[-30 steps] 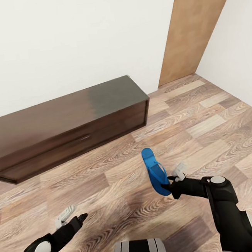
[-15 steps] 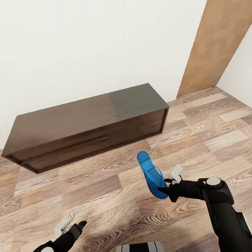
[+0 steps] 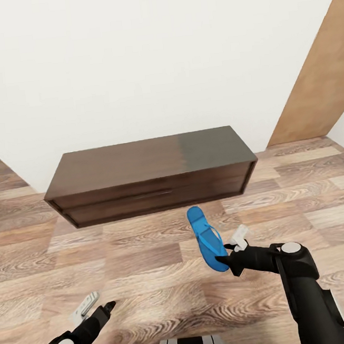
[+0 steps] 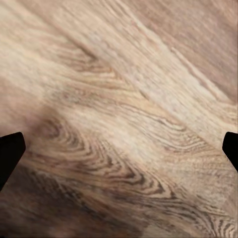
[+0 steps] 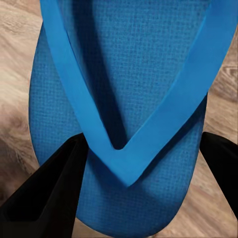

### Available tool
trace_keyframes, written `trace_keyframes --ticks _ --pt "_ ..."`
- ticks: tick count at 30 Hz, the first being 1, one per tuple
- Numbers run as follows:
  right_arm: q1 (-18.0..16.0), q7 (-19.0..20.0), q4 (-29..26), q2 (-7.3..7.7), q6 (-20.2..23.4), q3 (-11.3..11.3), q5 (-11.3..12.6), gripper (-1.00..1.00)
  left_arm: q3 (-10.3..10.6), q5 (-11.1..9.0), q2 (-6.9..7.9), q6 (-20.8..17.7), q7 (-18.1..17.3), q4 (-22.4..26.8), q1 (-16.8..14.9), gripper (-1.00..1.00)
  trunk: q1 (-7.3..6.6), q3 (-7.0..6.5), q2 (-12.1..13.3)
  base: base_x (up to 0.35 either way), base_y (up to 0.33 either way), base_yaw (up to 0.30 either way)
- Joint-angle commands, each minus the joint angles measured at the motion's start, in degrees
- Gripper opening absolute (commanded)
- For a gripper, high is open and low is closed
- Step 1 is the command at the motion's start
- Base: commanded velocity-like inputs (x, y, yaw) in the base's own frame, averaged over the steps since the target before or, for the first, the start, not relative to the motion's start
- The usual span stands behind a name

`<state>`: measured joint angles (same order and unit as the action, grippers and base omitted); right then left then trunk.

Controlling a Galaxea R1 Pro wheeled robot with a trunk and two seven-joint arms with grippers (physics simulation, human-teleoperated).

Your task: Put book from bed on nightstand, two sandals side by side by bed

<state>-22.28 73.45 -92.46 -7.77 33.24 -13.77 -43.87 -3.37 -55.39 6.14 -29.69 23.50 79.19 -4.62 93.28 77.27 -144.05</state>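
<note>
Swinging round, the whole view has shifted across the last second: the white wall (image 3: 143, 53) fills more of the picture, the tan door panel (image 3: 320, 98) has slid out toward the right edge, and the long low dark cabinet (image 3: 151, 174) now sits square ahead instead of off to the left. That reads as the robot turning, not the furniture moving. Neither bed nor nightstand shows here, so the carry looks to have some way to go.

Down on the wood-plank floor (image 3: 122, 256) nothing else lies about.

Now the right gripper (image 3: 227, 257) — it holds one blue sandal (image 3: 206, 238), and that grip has not changed through the turn: the sandal sits at the same tilt, heel end pointing up and away toward the cabinet. In the right wrist view the sandal (image 5: 129, 99) spreads across the frame, strap vee toward the camera, with a dark finger on either side of its near end, closed onto it.

The left gripper (image 3: 96, 308) hangs low over bare floor, carrying nothing; in the left wrist view its dark fingers (image 4: 10, 153) stand wide apart at opposite edges, only planks between them.

My read: one sandal secured and in transit, its partner and the book yet to be dealt with.
</note>
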Motion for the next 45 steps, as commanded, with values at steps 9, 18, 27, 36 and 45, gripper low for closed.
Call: trace_keyframes --ticks 9,18,27,36,45 --pt "0.0 0.6 -0.1 -0.05 0.6 -0.1 -0.3 -1.0 0.0 -0.6 0.09 0.0 0.5 -0.4 0.0 1.0 -0.24 -1.96 0.1 0.0 0.0 0.29" --pt "0.0 0.6 -0.1 -0.05 0.6 -0.1 -0.3 -1.0 -0.1 -0.6 0.04 0.1 0.5 -4.2 -0.6 1.0 -0.47 -3.95 0.2 0.0 0.0 0.29" --pt "0.4 0.6 -0.1 -0.06 0.6 1.2 -0.3 -1.0 0.1 -0.7 -0.17 4.0 0.3 -7.4 -1.5 1.0 -0.7 -5.95 0.3 0.0 0.0 0.29" --pt "-0.2 1.0 -0.1 -0.12 2.9 1.8 -0.3 -1.0 0.3 -1.1 -0.79 4.4 -0.1 -7.6 -2.0 1.0 -0.94 -7.94 0.5 0.0 0.0 0.29" --pt "-2.0 -7.7 -0.1 -0.64 12.5 9.9 0.1 -1.0 0.4 -0.8 -3.2 4.5 -2.2 -7.8 -2.9 1.0 -1.17 -9.93 0.6 0.0 0.0 0.29"
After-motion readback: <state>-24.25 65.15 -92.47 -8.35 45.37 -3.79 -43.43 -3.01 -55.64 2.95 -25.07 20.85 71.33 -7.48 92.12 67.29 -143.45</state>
